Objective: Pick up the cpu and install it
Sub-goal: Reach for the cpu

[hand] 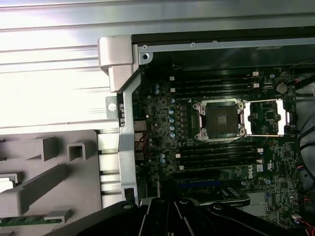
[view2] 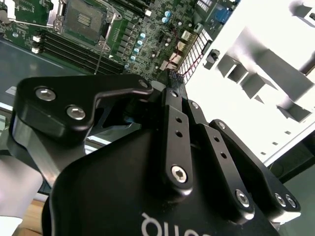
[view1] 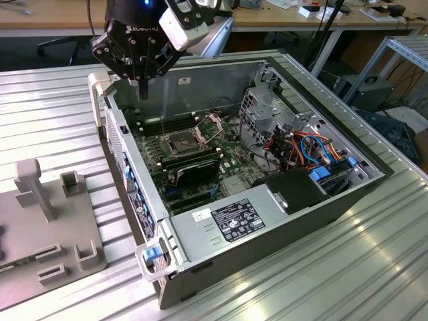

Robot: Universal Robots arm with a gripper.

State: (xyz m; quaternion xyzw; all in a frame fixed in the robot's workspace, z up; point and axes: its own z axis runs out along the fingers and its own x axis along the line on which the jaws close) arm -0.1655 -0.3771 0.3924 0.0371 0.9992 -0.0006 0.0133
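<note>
A: Starting at the exterior view's left: grey tray [view1: 70, 231] lying on the ribbed table [view1: 334, 281], near the open computer case [view1: 200, 79], with an upright post [view1: 32, 189] and several pockets.

B: Any sign of the cpu [hand: 4, 183]?

A: Possibly, in the first wrist view: pale square lying flat in a pocket at the tray's edge farthest from the case, cut off, so hard to be sure. Green strip [hand: 24, 220] lying in another pocket near it. Not yet seated in the socket [view1: 179, 140], at any rate.

B: Moving right, then. Gripper [view1: 142, 92]?

A: Hanging over the case's rear corner, by the white bracket [view1: 99, 83], jaws drawn together and pointing down, well apart from the tray's pockets.

B: And inside the case?

A: Socket near the board's middle, open and dark at its centre, hinged plate [view1: 212, 122] tipped up beside it. Black memory slots [view1: 194, 172] just beside the socket. Further right, grey power box [view1: 227, 224] along the near wall, orange and blue cables [view1: 311, 148], black drive [view1: 294, 189] towards the right-hand corner.
</note>
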